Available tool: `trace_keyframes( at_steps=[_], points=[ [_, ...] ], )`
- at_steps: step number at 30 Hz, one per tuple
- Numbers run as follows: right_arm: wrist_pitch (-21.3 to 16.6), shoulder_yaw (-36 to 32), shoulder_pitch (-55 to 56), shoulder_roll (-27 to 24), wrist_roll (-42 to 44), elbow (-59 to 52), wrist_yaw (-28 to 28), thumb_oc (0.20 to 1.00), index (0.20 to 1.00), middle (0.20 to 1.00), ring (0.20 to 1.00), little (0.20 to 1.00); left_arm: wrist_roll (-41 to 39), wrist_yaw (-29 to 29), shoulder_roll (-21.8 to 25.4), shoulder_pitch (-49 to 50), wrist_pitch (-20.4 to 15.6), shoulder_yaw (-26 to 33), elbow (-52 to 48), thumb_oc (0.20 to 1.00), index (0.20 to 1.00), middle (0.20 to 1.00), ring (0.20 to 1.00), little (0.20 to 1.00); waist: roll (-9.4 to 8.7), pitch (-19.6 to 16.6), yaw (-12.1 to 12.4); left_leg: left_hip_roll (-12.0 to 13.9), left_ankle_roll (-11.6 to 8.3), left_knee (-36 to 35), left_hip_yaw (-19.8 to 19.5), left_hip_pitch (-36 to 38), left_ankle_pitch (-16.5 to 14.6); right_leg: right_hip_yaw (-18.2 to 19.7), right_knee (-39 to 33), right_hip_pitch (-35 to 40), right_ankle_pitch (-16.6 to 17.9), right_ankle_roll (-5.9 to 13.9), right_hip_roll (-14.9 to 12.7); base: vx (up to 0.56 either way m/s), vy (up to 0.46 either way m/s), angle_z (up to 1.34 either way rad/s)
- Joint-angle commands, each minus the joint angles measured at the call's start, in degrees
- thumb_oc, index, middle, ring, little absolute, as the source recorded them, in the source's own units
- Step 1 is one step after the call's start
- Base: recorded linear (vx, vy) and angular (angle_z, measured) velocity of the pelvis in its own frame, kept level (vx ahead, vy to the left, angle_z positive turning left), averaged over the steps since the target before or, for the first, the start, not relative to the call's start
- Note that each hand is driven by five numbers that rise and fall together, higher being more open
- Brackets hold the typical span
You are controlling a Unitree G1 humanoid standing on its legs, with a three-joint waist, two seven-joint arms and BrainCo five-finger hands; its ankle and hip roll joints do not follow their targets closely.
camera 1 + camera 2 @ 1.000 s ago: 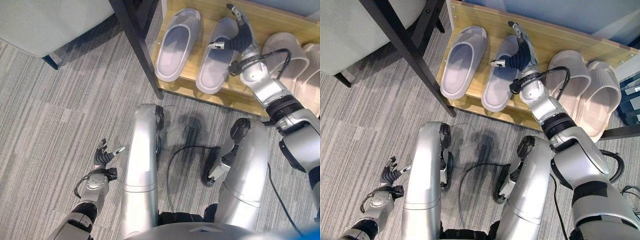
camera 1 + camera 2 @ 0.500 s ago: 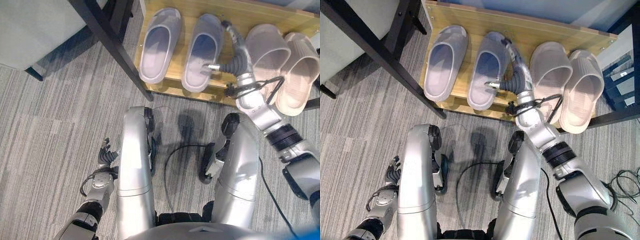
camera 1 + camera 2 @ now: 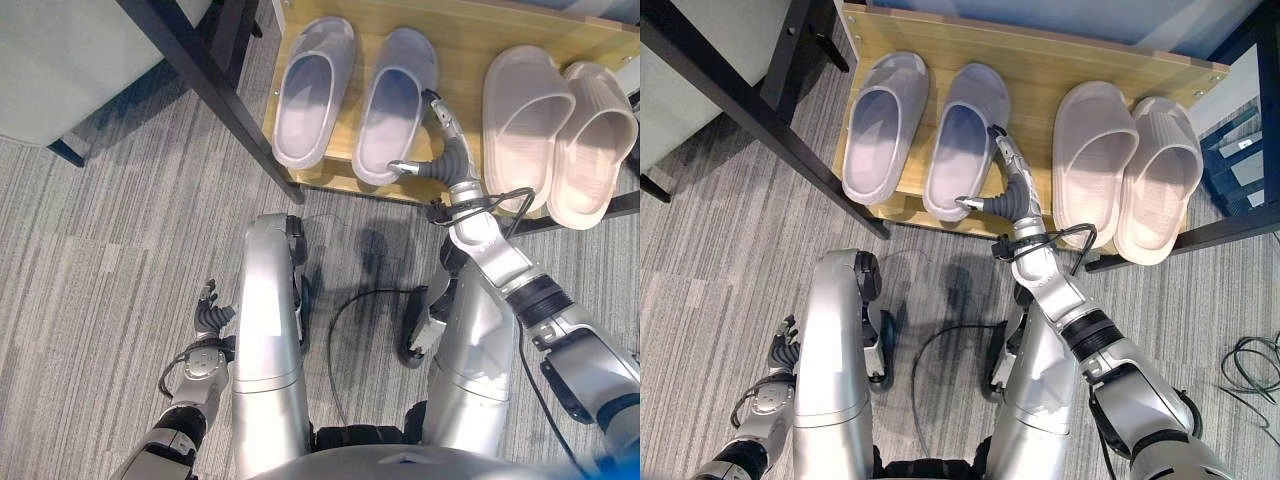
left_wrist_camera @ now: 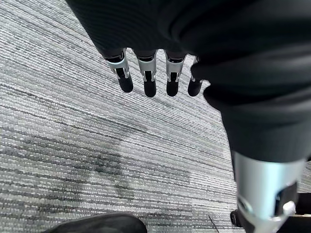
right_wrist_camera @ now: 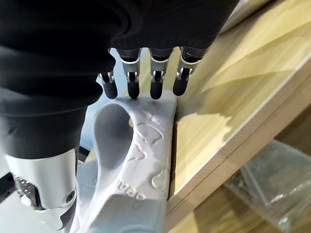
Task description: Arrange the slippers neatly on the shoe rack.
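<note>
On the wooden shoe rack [image 3: 1040, 70], two lavender slippers [image 3: 883, 125] [image 3: 965, 140] lie side by side at the left. Two beige slippers [image 3: 1092, 160] [image 3: 1157, 175] lie together at the right. My right hand [image 3: 1012, 195] is open in the gap between the pairs. Its straight fingers [image 5: 131, 87] run along the right edge of the right lavender slipper [image 5: 136, 160], and its thumb points at that slipper's heel. My left hand [image 3: 207, 320] hangs low over the carpet at the lower left, holding nothing, its fingers [image 4: 146, 80] relaxed.
A black metal frame leg [image 3: 200, 70] slants across the rack's left end, with a grey seat [image 3: 80, 40] behind it. A dark bar [image 3: 1240, 230] runs past the rack's right end. A clear plastic bag [image 5: 272, 194] lies under the shelf's edge. Grey carpet [image 3: 100, 260] lies before the rack.
The camera has shifted, bringing both slipper pairs into view. My right hand has drawn back from the lavender slipper's toe end toward the rack's front edge, staying open. The left hand stays low.
</note>
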Motion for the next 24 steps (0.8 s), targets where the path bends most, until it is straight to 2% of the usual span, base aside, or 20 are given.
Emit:
trace_keyframes(
  at_steps=[1, 7, 15, 21, 22, 24],
  points=[
    [-2.7, 0.6, -6.2, -1.1, 1.2, -3.4, 0.3, 1.0, 1.0, 1.0, 1.0, 1.0, -1.0, 1.1, 0.4, 1.6, -0.7, -1.8, -0.1, 1.0, 1.0, 1.0, 1.0, 1.0, -0.8, -2.0, 3.5, -1.8, 1.16, -2.2, -7.2, -0.9, -1.2, 11.1, 2.0, 1.5, 5.2, -3.01, 0.1, 0.0, 0.0, 0.0],
    [-2.0, 2.2, -8.2, 1.3, -0.2, -2.1, -0.3, 1.0, 1.0, 1.0, 1.0, 1.0, -0.4, 1.4, 0.3, 1.1, -0.5, -2.6, 0.9, 1.0, 1.0, 1.0, 1.0, 1.0, -0.68, -2.0, 3.7, -1.9, 1.06, -1.9, -7.2, -0.9, -1.2, 11.4, 2.4, 1.5, 5.3, -2.94, 0.2, 0.0, 0.0, 0.0],
    [-1.8, 0.5, -8.7, 2.9, 0.2, 0.8, -3.0, 1.0, 1.0, 1.0, 1.0, 1.0, -0.4, 2.5, -0.5, 0.8, -0.4, -2.3, 3.0, 1.0, 1.0, 1.0, 1.0, 1.0, -0.04, -2.0, 3.6, -1.9, 0.93, -2.0, -7.1, -0.9, -0.9, 11.5, 2.6, 1.5, 5.5, -2.95, 0.5, 0.0, 0.0, 0.0],
    [-3.1, -4.6, -3.0, -1.3, -6.5, -10.8, -6.7, 1.0, 1.0, 1.0, 1.0, 1.0, 0.9, 3.7, -0.8, 0.7, -0.8, -0.7, 1.9, 1.0, 1.0, 1.0, 1.0, 1.0, -0.25, -2.0, 2.8, -2.0, 0.83, -2.1, -7.0, -0.9, -0.7, 11.7, 2.8, 1.5, 5.7, -2.74, 0.7, 0.0, 0.0, 0.0],
    [-3.9, -7.8, 1.0, -3.6, -9.1, -18.3, -7.7, 1.0, 1.0, 1.0, 1.0, 1.0, 2.0, 4.4, -1.2, 1.0, -1.1, -0.1, 0.2, 1.0, 1.0, 1.0, 1.0, 1.0, -0.82, -2.0, 2.1, -2.0, 0.76, -2.1, -7.2, -0.9, -0.6, 11.7, 2.8, 1.5, 5.7, -2.61, 0.8, 0.0, 0.0, 0.0],
    [-4.5, -10.5, 5.2, -4.8, -10.0, -23.8, -7.7, 1.0, 1.0, 1.0, 1.0, 1.0, 2.6, 4.7, -1.6, 1.5, -1.1, 0.4, -1.4, 1.0, 1.0, 1.0, 1.0, 1.0, -1.25, -2.0, 1.7, -2.1, 0.71, -2.2, -7.2, -0.9, -0.4, 11.6, 2.8, 1.5, 5.8, -2.48, 0.9, 0.0, 0.0, 0.0]
  ],
)
